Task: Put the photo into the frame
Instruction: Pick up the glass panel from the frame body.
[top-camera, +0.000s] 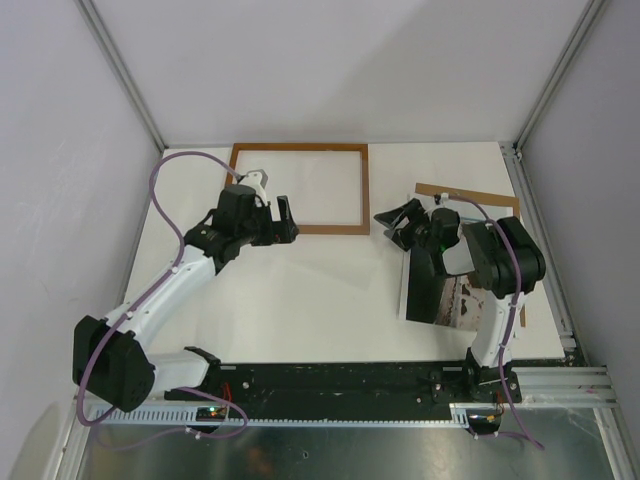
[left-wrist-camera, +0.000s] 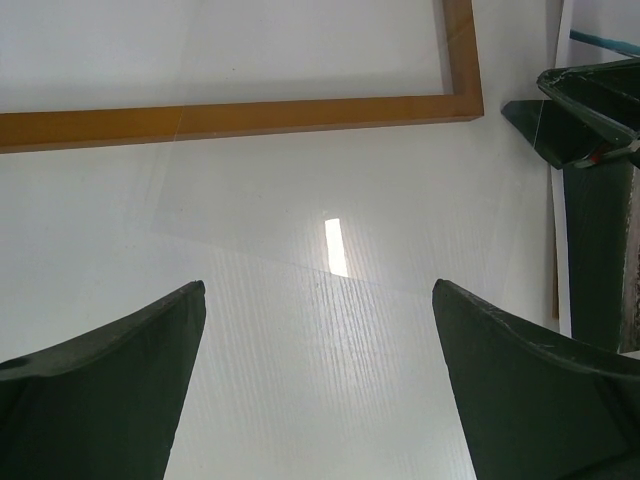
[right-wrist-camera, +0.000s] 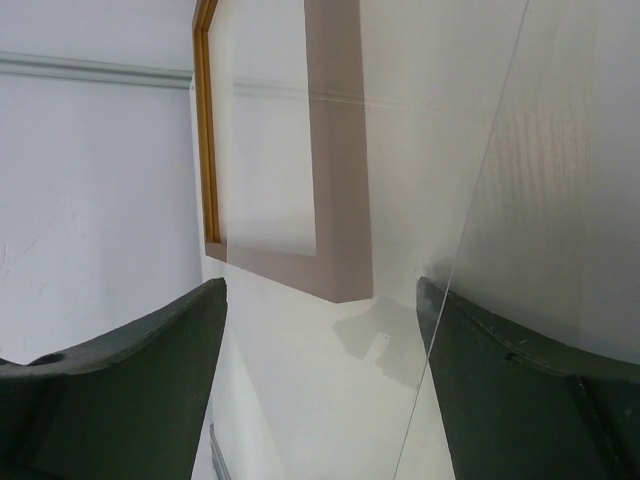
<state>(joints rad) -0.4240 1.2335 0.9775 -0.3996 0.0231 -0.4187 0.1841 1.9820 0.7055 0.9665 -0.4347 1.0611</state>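
Surface: white. Frame: lying flat, far side. Photo: flat under the right arm, apart from the frame. Left hand, right hand: spread, empty. Best pinch one photo edge; lift level.

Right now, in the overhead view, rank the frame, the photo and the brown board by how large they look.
1. frame: clearly largest.
2. photo: smaller, partly hidden by the right arm.
3. brown board: only a thin strip shows, so its place is unsure.
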